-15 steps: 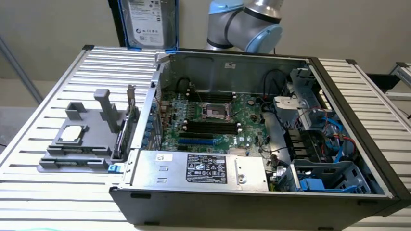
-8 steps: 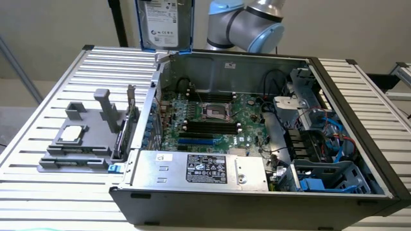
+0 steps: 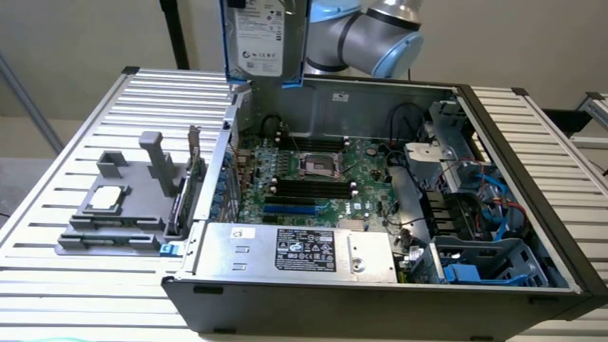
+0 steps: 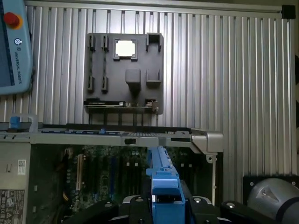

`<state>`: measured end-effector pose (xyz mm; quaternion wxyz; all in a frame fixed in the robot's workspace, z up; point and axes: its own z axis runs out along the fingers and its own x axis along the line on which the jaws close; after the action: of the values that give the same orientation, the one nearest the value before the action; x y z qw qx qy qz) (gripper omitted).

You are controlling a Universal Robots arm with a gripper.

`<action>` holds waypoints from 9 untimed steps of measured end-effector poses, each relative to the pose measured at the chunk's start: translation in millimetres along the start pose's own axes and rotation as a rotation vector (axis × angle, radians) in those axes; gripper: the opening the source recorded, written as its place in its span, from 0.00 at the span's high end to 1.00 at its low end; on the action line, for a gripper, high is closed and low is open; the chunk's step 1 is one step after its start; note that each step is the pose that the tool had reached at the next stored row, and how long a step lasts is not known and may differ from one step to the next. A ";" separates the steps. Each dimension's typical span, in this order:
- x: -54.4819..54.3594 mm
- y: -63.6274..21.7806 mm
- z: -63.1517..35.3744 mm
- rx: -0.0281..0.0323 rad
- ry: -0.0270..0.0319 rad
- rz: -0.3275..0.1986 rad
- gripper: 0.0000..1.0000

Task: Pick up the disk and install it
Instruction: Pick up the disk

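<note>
Wrist view: fingers (image 4: 190, 207) tight around the blue-railed disk (image 4: 163, 186).

The exterior camera is looking down slantwise on the open computer case (image 3: 380, 308) and desk (image 3: 76, 128), while the wrist camera is facing straight down, both taking in the grey holder (image 3: 142, 208) and circuit board (image 3: 369, 184).

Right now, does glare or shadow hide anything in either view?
Exterior view: light is even; the raised silver-grey disk with blue plastic rails shows no glare, though the open black computer case darkens inside on the exterior view's right. Wrist view: the small square silver chip is blown out to white, and the green motherboard lies in deep shadow.
</note>
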<state>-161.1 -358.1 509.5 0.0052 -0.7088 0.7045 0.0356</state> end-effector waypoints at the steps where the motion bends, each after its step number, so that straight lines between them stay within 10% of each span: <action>1: 2.5 -0.5 0.3 0.0000 -0.0001 0.000 0.67; 9: 18.5 -28.3 -0.5 -0.0003 -0.0001 0.001 0.67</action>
<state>-132.7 -376.3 507.7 0.0051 -0.7083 0.7050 0.0358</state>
